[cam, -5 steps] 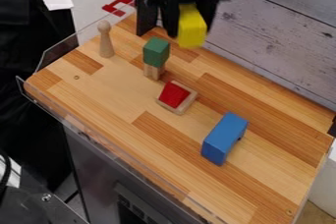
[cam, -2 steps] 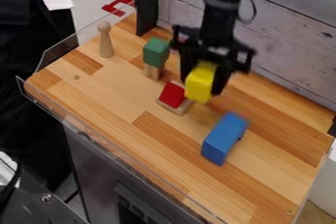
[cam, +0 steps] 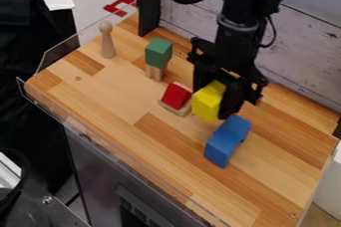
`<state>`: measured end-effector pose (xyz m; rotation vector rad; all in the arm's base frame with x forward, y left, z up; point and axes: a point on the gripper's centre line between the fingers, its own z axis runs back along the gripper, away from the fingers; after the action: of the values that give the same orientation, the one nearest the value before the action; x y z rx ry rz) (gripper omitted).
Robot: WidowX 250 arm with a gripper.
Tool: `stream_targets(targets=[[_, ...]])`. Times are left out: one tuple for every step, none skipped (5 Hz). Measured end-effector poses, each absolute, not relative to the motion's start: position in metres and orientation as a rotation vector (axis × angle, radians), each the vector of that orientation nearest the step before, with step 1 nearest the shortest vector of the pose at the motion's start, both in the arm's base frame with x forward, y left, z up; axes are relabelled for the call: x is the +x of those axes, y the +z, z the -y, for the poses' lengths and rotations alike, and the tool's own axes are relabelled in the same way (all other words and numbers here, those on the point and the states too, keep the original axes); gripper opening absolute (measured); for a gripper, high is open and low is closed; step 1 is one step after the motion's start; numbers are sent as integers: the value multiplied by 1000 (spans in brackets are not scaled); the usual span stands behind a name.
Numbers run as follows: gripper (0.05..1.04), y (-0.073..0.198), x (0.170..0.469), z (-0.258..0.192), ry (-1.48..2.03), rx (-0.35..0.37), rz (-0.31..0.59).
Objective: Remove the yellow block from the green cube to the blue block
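Observation:
The gripper is shut on the yellow block, holding it near the middle of the wooden counter. Just below them in the view lies the long blue block, its upper end close to the yellow block and one fingertip; whether they touch I cannot tell. Up and to the left, the green cube sits on top of a small plain wooden block, with nothing on it.
A red wedge on a wooden base lies directly left of the yellow block. A wooden peg figure stands at the upper left. The grey plank wall runs behind the counter, and a clear rim lines its left side.
From the top of the view, the gripper has come down and to the right with the yellow block, ending beside the blue block's upper end. The blocks on the counter have not moved.

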<state>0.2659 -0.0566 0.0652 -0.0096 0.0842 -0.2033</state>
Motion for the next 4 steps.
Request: stream_targets(targets=[[595,68,263,69,-220,-18,-75],[595,60,263,74,-205,-23,-104],[595,50,265,76,-189,-29,-116],[595,38,259,77,-144,-31,-147]])
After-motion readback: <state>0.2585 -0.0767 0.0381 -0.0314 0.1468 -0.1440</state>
